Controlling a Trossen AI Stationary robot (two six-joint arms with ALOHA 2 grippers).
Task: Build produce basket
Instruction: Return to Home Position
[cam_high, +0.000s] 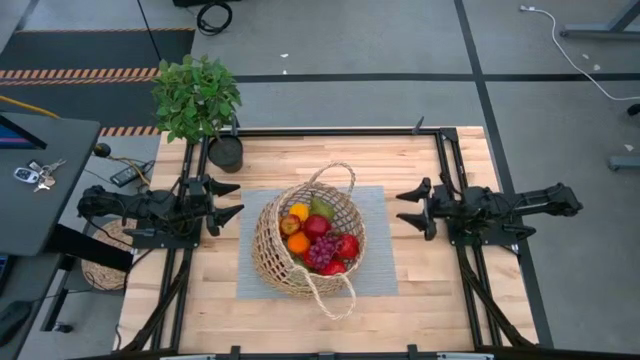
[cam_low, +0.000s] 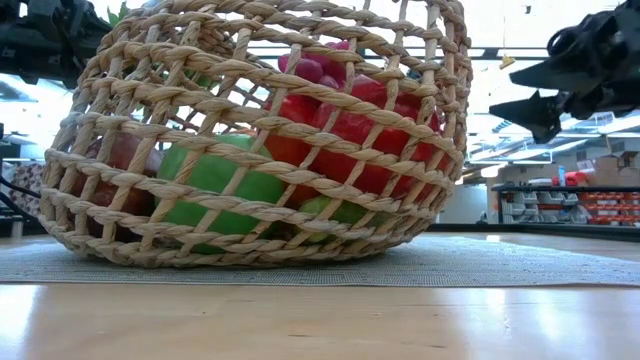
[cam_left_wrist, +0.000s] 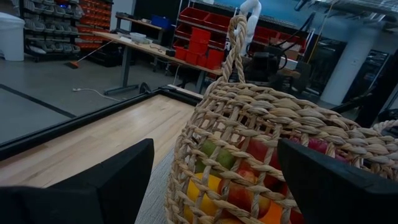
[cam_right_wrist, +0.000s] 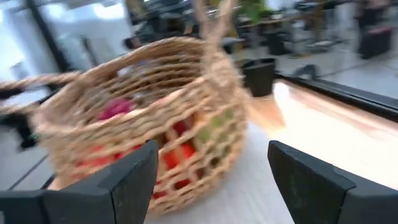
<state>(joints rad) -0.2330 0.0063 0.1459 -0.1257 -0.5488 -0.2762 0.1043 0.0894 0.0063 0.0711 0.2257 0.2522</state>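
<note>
1. So, basket (cam_high: 264, 240) sits mid-table on a grey mat (cam_high: 375, 270), roughly centred btwn both arms. Mat lies on the wood table (cam_high: 450, 310).
2. Produce (cam_high: 318, 238) is all inside the basket, piled up. From the high view: orange (cam_high: 298, 243), a yellow piece (cam_high: 299, 212) just behind it, green pear (cam_high: 320, 209) at the far side, purple grapes (cam_high: 322, 250) in the middle, red fruit (cam_high: 347, 246) on the right arm's side.
3. Low view: basket (cam_low: 250, 120) fills most of the pic. Green and red pieces show thru the open weave, grapes near the top.
4. Handles: one loop (cam_high: 337, 172) stands at the far rim, the other loop (cam_high: 335, 295) sticks out from the near rim in the air.
5. Left gripper (cam_high: 238, 199): beside the mat's left edge, pointing at the basket, clear of it. Fingers wide apart, nothing btwn them. Its wrist view agrees: both dark fingers (cam_left_wrist: 118, 180) spread, basket wall (cam_left_wrist: 267, 124) just ahead.
6. Right gripper (cam_high: 399, 208): at the mat's right edge, facing the basket, not touching it. Fingers also spread and empty. Right wrist view shows fingers (cam_right_wrist: 130, 174) parted w/ the basket (cam_right_wrist: 143, 87) beyond.
7. Potted plant (cam_high: 197, 95) stands at the table's far left corner, behind the left arm, well apart from the basket.
</note>
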